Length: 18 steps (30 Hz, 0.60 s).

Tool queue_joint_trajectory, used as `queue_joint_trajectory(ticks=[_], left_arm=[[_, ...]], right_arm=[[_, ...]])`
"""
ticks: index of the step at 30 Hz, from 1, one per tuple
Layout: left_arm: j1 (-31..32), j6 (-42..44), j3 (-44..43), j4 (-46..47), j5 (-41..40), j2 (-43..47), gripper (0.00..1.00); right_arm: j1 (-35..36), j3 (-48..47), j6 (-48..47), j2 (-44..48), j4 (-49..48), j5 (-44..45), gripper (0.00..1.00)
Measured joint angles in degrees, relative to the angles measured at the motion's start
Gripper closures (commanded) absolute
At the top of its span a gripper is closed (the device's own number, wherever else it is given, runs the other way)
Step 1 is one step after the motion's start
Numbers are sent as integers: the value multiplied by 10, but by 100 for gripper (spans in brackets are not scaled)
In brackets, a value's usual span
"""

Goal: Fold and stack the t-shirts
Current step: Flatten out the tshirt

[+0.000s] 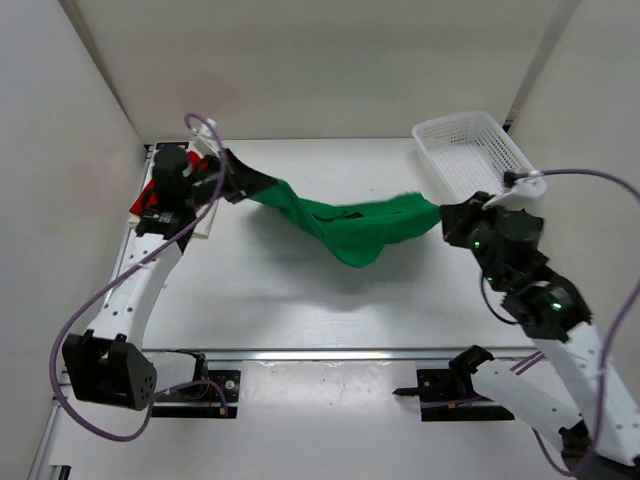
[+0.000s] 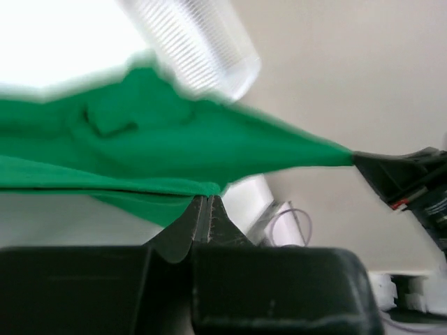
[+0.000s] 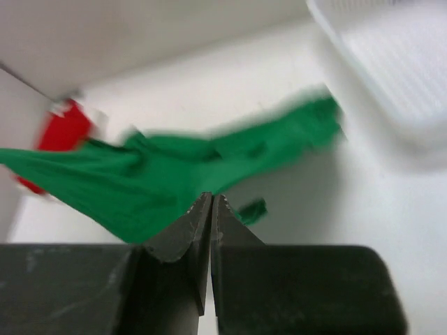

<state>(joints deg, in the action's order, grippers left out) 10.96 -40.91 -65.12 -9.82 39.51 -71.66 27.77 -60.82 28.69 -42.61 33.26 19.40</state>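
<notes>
Pale walls enclosed my white table, with the white mesh basket at its far right corner. The green t-shirt hung stretched above the tabletop, with my left gripper and right gripper each pinching one end. The red t-shirt lay far left.

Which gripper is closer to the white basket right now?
Right. The right gripper sits just off the near-left corner of the basket, pinching the green t-shirt; the left gripper is far opposite, by the red t-shirt.
</notes>
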Motion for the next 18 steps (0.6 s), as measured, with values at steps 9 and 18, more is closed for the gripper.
queue_joint_trajectory(ticks=[9,18], left_arm=[[-284,-391,44,415,153,40,100],[-270,-249,33,256,81,29,100]], right_arm=[[184,-308,-92,-85,32,170,100],[-181,-290,-132,-273,-47,-145,100]])
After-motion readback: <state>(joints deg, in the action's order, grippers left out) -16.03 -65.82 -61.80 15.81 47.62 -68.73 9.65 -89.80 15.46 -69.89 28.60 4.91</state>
